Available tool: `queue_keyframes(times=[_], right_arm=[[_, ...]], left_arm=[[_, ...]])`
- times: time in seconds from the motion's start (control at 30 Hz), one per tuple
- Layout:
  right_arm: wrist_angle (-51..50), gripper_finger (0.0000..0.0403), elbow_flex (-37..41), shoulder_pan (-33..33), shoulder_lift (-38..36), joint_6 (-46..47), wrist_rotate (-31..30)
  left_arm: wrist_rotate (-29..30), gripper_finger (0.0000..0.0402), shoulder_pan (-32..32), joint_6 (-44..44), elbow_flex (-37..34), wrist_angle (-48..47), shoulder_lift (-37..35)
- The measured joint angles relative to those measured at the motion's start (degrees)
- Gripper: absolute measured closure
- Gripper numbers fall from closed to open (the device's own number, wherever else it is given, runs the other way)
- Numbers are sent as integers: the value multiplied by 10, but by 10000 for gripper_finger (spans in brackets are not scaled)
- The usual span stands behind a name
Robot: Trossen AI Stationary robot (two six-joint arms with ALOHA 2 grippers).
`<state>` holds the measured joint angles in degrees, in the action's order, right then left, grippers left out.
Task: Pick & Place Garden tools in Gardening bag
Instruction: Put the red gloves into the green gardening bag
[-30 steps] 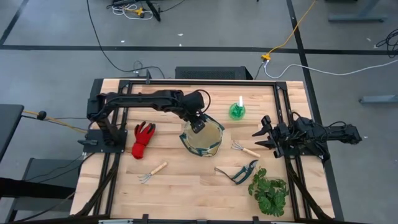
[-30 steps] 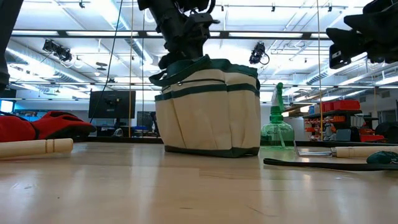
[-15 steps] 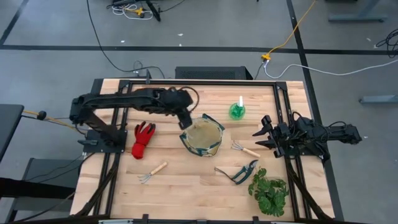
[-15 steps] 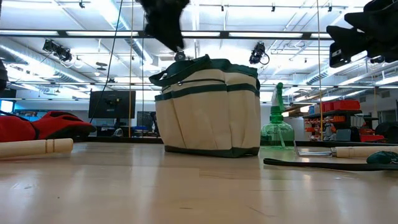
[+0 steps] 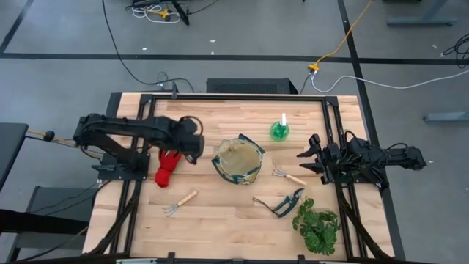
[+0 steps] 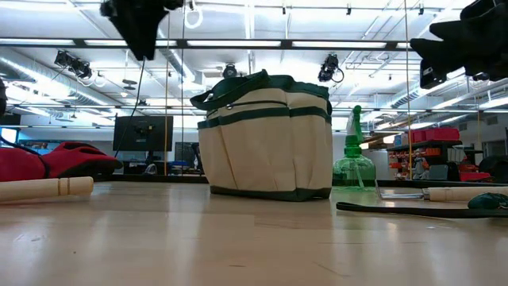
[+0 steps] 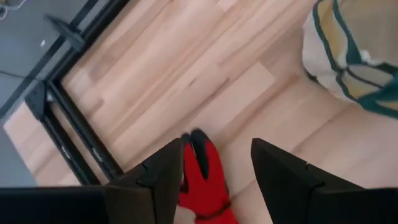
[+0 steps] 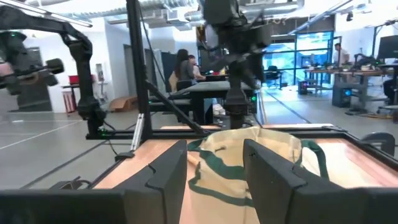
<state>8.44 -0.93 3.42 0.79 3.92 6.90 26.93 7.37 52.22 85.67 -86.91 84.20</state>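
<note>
High view: left gripper [image 5: 192, 149] fingers apart over gloves [image 5: 168, 166].

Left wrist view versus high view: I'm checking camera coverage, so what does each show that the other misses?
Only the left wrist view shows the open left gripper from close up, above the red gloves. Only the high view shows the spray bottle, shears, plant, both rakes and the right gripper. Both show gloves and bag.
</note>
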Motion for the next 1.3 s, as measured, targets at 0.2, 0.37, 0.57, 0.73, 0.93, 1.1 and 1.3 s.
queue_keyframes(times=[0.2,0.37,0.57,0.73,0.93,1.1,1.3], right_arm=[[0,243,0,0,0,0,0],[0,243,0,0,0,0,1],[0,243,0,0,0,0,1],[0,243,0,0,0,0,1],[-10,243,0,0,0,0,1],[-20,243,0,0,0,0,1],[-23,243,0,0,0,0,1]], left_arm=[[-12,204,72,94,0,-29,0],[-20,204,108,164,-34,-31,-3],[-77,204,136,265,-131,-30,-21],[-120,204,162,374,-217,-24,-57],[-134,204,196,450,-308,71,-123],[-141,204,212,504,-370,119,-157],[-160,204,214,522,-428,193,-166]])
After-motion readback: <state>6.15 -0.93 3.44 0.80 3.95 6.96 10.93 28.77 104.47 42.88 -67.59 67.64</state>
